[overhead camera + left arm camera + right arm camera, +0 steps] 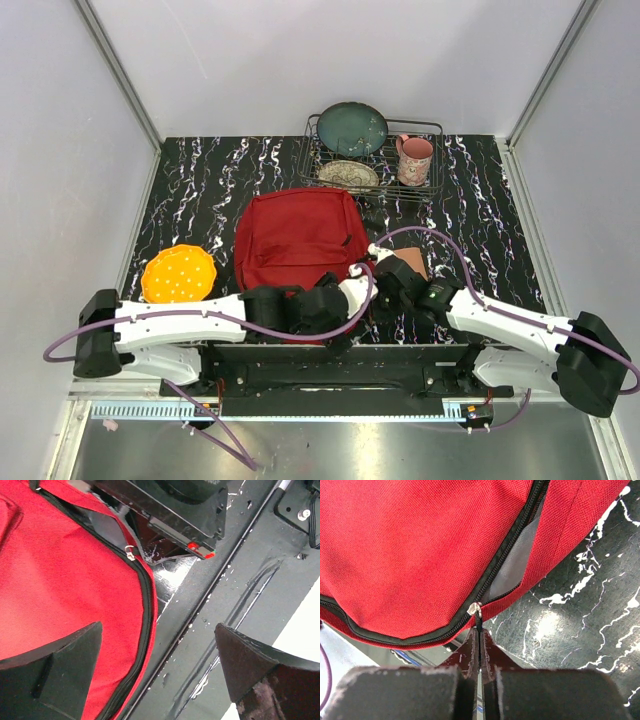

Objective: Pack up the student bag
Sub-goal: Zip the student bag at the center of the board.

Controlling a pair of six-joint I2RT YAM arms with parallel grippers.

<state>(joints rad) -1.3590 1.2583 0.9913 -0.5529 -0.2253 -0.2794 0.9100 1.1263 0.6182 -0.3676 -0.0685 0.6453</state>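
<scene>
The right gripper (479,647) is fully closed. Its two fingers (468,655) pinch the thin black zipper pull (478,623), which hangs from the silver slider (475,609) of the student bag (297,238). Just beside the slider the black zipper (506,555) is parted, and a strip of grey lining (512,567) shows in the gap. The left gripper (157,629) is opened as wide as it goes and has hold of nothing. One of its fingers (55,672) is over the red fabric just inside the zipper line, and the other is over the dark metal plate (250,580) beside the bag, so the curved edge of the bag runs between them. I cannot tell if the first finger touches the fabric. The bag lies flat in the middle of the tabletop (200,180), and its zippered end reaches the near edge, where both grippers are. There is one bag. At the far edge stands one wire rack (437,128), which holds two plates, a green one (352,128) and a patterned one (348,174), and one pink mug (414,158). One orange disc (178,274) with pale dots lies near the left edge, close to the bag but apart from it. One flat brown thing (412,262) shows to the right of the bag, partly hidden under the right arm.
</scene>
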